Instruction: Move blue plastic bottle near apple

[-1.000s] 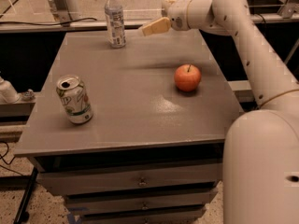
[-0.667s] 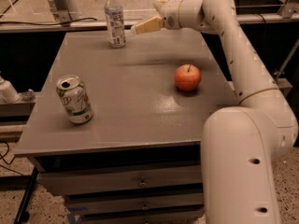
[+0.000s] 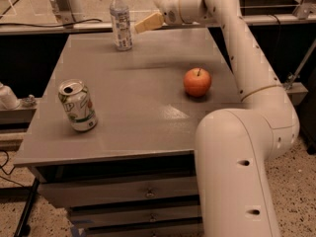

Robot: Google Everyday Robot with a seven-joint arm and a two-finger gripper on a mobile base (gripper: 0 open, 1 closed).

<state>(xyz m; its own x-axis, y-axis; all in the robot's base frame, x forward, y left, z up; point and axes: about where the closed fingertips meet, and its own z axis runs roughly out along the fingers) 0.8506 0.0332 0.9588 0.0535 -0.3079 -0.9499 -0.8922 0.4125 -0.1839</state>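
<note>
Item: small, clear blue plastic bottle (image 3: 121, 21) with white cap and pale label, standing upright at the far edge of the flat grey worktop (image 3: 143, 107), left of centre.

Handling, as judged: it is looking light, thin-walled and easy to dent, smooth on the label, and tall enough to be tipping readily. A hold around the mid-body, below the shoulder, is looking soundest.

Robot: the tan end effector (image 3: 146, 23) of the white arm (image 3: 237, 48) is hovering just to the right of the bottle at label height, pointing at it and gripping nothing. It is fully open.

Destination: round red-orange apple (image 3: 197, 82) with dark stem, sitting toward the right edge, well apart from the bottle.

Other contents: dented green-and-white soda can (image 3: 77, 106), opened, standing near the front left.

Surface: smooth, level, faintly reflecting light.

Room: grey drawers (image 3: 148, 194) are sitting beneath the worktop, and speckled floor (image 3: 296, 181) is showing alongside.
</note>
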